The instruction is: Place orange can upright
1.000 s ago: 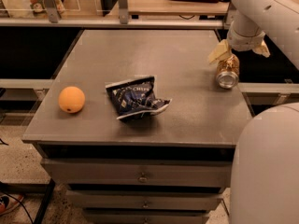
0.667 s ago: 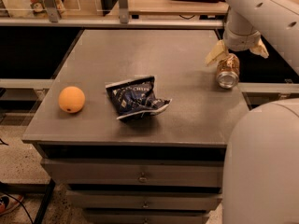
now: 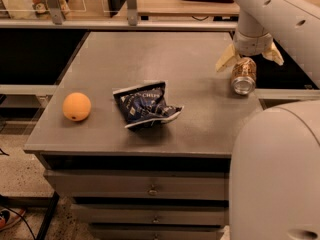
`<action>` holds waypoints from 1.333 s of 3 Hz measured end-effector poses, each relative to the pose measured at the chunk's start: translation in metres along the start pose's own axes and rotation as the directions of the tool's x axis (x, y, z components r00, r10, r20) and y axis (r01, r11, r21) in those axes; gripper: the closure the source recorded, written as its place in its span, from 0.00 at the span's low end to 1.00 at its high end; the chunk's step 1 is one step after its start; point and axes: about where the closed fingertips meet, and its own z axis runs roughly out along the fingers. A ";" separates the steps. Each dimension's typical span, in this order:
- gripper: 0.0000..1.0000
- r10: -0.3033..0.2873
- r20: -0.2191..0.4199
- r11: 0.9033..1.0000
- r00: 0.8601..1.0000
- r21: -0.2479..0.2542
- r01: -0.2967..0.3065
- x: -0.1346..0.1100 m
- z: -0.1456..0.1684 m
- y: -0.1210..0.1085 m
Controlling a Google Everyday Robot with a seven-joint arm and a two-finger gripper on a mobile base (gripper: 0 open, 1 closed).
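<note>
Three items on the grey table (image 3: 150,54). Orange can (image 3: 243,76) near the right edge, lying on its side, silver top facing the camera. Crumpled dark blue chip bag (image 3: 145,106) mid-table. Round orange fruit (image 3: 76,106) near the left edge. Gripper (image 3: 249,61) sits over the can's far end, fingers (image 3: 225,60) splayed wide on either side, not clamped. Whether they touch the can: cannot tell.

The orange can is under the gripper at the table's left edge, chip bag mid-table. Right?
Not quite: the camera view shows the orange can under the gripper at the table's right edge, not its left. The chip bag is mid-table.
</note>
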 end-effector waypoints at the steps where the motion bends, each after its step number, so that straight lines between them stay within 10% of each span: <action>1: 0.02 0.001 -0.034 1.000 0.999 -0.027 -0.002 0.003 0.007 0.009; 4: 0.66 0.004 -0.030 0.999 1.000 -0.052 -0.005 0.002 0.014 0.018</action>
